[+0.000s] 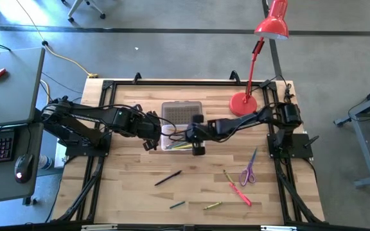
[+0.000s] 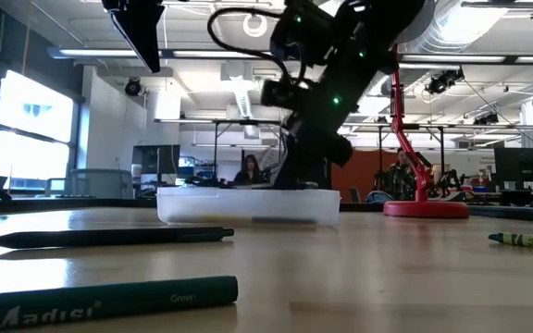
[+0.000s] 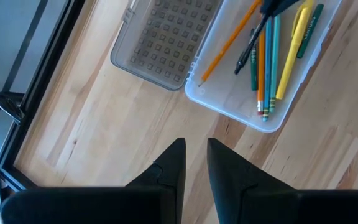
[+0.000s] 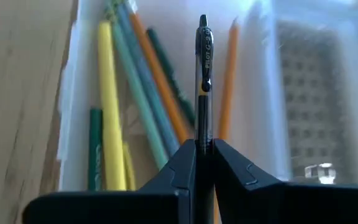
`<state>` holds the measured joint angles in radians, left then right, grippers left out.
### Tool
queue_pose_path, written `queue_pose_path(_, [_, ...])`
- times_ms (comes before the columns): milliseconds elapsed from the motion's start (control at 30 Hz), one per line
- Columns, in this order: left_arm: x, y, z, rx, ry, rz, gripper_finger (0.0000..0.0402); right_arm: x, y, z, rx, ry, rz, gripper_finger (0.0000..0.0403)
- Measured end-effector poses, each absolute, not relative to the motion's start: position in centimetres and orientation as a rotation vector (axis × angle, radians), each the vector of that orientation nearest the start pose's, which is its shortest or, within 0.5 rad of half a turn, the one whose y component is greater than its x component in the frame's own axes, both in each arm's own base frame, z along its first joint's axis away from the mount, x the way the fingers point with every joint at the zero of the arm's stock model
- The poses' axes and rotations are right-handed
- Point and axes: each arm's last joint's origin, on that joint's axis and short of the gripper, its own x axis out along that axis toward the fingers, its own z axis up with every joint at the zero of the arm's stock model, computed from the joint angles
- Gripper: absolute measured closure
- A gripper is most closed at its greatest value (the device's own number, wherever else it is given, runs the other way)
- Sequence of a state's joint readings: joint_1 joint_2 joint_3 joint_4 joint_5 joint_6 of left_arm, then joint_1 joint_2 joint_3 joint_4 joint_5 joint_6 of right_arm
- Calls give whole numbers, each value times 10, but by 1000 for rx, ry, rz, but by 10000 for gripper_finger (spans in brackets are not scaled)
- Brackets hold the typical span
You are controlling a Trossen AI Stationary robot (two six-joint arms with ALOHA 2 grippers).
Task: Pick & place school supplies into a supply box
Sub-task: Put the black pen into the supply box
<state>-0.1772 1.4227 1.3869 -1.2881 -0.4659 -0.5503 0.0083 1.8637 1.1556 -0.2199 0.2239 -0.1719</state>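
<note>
The supply box (image 1: 177,142) is a clear tray near the table's middle, with its ribbed lid (image 1: 182,112) lying open behind it. Several pencils and crayons (image 3: 272,62) lie inside, among them a yellow one (image 4: 109,106). My right gripper (image 1: 196,136) hangs over the box, shut on a black pen (image 4: 204,68). My left gripper (image 3: 195,163) hovers over bare wood just left of the box, with a narrow gap between its fingers and nothing in it. A black pen (image 1: 167,178), crayons (image 1: 176,205) and purple scissors (image 1: 248,172) lie flat on the table. My right gripper pinches the black pen's barrel (image 4: 204,134) between its two fingers, below the clip. The pen lies along the fingers, and its clip end (image 4: 203,28) sticks out past the fingertips. The fingers come from the table's right, slanting down. The pen is lifted over the box's inside.
A red desk lamp's base (image 1: 243,104) stands right of the lid, behind my right arm. A red marker (image 1: 241,192) and a yellow-green crayon (image 1: 212,206) lie on the near half of the table. In the low view, a black pen (image 2: 109,238) and a green crayon (image 2: 109,301) lie nearest.
</note>
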Motion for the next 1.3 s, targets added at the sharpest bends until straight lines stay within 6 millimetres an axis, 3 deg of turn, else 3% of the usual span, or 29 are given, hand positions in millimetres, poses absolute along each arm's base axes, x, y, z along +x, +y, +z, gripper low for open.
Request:
queue_pose_path(233, [249, -31, 325, -55, 1134, 573, 307, 375, 1, 156, -279, 918, -106, 355])
queue_pose_path(500, [250, -31, 325, -56, 1133, 572, 307, 382, 7, 163, -303, 810, -147, 312])
queue_pose_path(700, [250, -32, 325, -56, 1132, 572, 307, 398, 39, 184, -222, 513, 111, 298])
queue_pose_path(867, [250, -32, 325, -56, 1132, 572, 307, 395, 76, 188, -236, 447, 283, 295])
queue_pose_path(1067, [250, -32, 325, -59, 1128, 571, 307, 396, 105, 166, -291, 454, 290, 295])
queue_pose_path(1300, [250, -32, 325, -61, 1128, 573, 307, 404, 108, 125, -277, 505, 299, 295])
